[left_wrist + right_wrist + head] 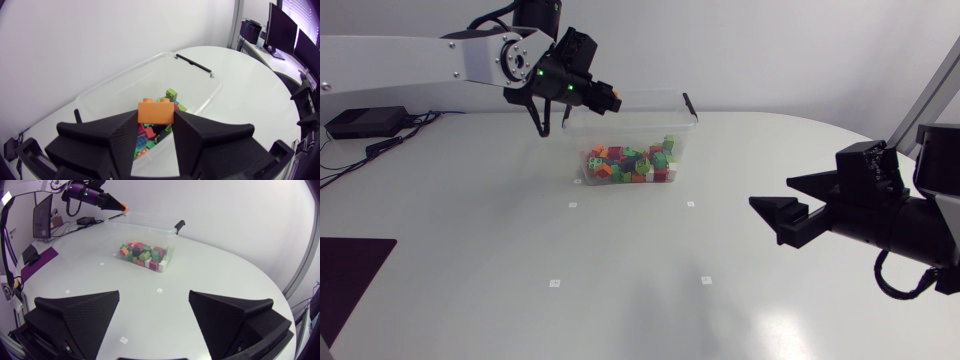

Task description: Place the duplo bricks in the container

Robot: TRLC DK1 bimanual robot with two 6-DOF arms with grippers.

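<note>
Left wrist view: orange brick [156,111] clamped between tips of left hand [155,119], above clear container [120,82]; right hand [154,294] agape, empty.

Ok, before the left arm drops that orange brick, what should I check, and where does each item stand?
1. Grip: the orange brick sits clamped between the fingers of the left gripper: ok.
2. Aim: brick over the opening of the container, not over its rim: cannot tell; it hangs close to the rim.
3. Lid: none on the container: ok.
4. Room: the bricks already inside form a low pile: ok.
5. Other arm: the right gripper is open, empty and well apart from the container: ok.
</note>
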